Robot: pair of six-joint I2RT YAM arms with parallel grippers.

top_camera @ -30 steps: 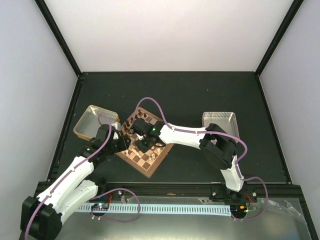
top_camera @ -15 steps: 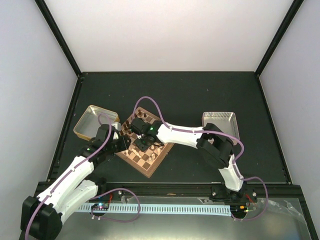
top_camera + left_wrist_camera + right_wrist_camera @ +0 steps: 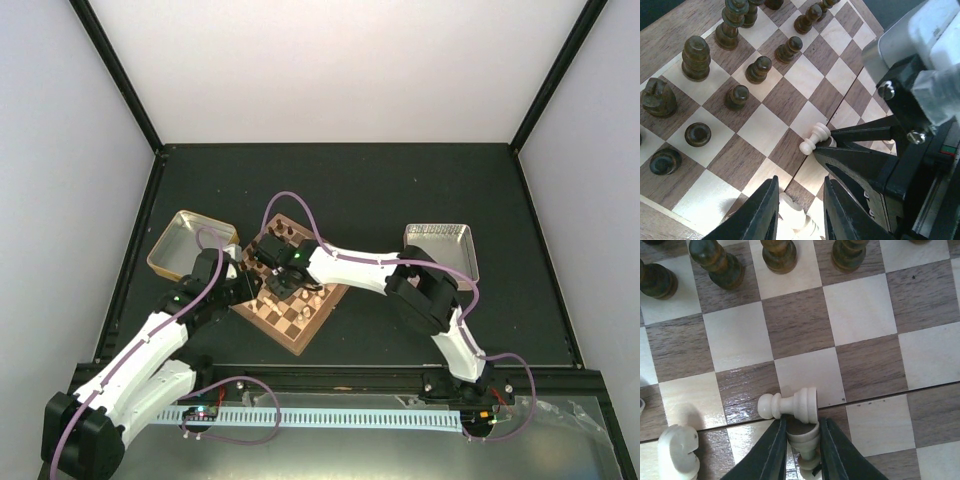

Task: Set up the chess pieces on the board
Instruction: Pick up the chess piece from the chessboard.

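The board [image 3: 303, 327] lies turned at an angle, with dark chess pieces [image 3: 695, 56] standing in rows on its far side. My right gripper [image 3: 803, 421] is low over the board's middle, shut on a pale pawn [image 3: 806, 441] that sits tilted between its fingers. A second pale pawn [image 3: 790, 405] lies on its side at the fingertips and also shows as a pale pawn [image 3: 815, 140] in the left wrist view. My left gripper [image 3: 799, 182] hovers at the board's left corner. A pale piece [image 3: 796, 214] lies on the board below its open, empty fingers.
A gold-tan tray [image 3: 172, 243] stands left of the board and a pale rectangular tray [image 3: 462, 236] to the right. A pale knight [image 3: 677, 450] stands beside the right gripper. Black rails edge the dark table.
My right gripper has moved only slightly. The left arm has not moved.
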